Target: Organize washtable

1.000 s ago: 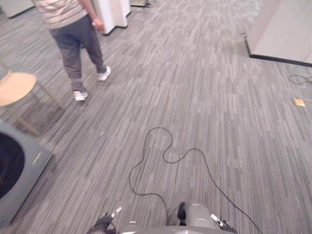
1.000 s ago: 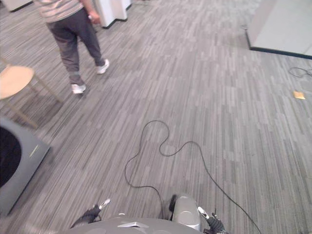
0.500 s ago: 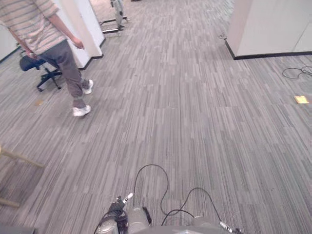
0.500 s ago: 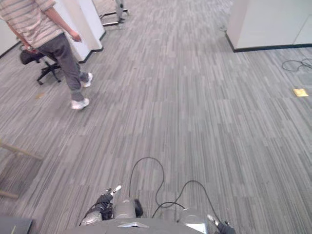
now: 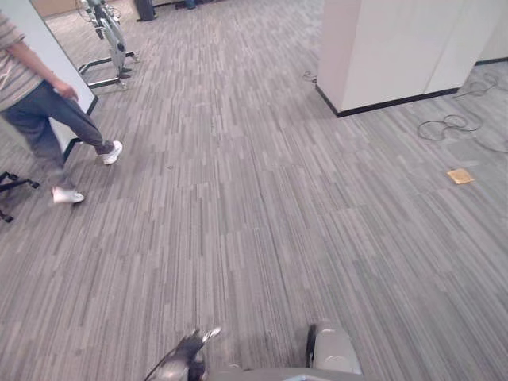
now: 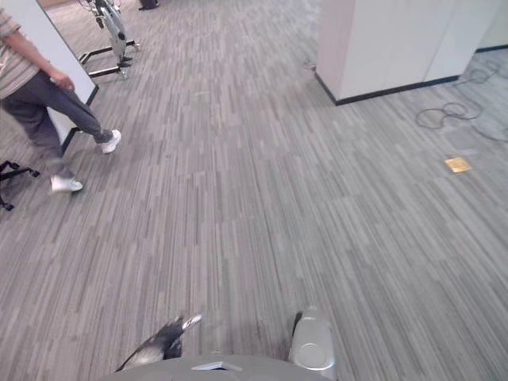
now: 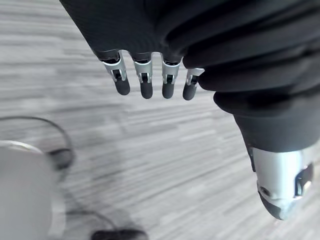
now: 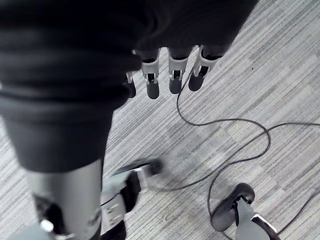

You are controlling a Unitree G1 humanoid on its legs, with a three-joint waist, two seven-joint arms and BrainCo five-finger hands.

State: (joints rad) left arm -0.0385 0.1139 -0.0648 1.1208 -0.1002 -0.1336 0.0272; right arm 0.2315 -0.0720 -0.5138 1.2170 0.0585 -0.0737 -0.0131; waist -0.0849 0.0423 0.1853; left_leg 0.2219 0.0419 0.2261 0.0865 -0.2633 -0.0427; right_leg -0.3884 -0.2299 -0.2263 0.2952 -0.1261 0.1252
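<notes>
A: Both hands?
B: Loose: left hand (image 7: 146, 85), right hand (image 8: 172, 75), fingers hanging straight, nothing held, above carpet (image 5: 262, 198).
A: And the person (image 5: 44, 119)?
B: Upper body cut off, well left of white pillar (image 5: 381, 48) — its top cut off too.

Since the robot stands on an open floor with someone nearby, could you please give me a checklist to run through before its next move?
1. Nothing held in the left robot hand, fingers relaxed: ok.
2. Nothing held in the right robot hand, fingers relaxed: ok.
3. No obstacle on the carpet straight ahead: ok.
4. Distance to the person, mid-stride at the left and well apart from the robot: ok, but worth watching.
5. The cable coil and yellow floor plate lie off to the right, not straight ahead: ok.
6. Way to the washtable: cannot tell.
</notes>
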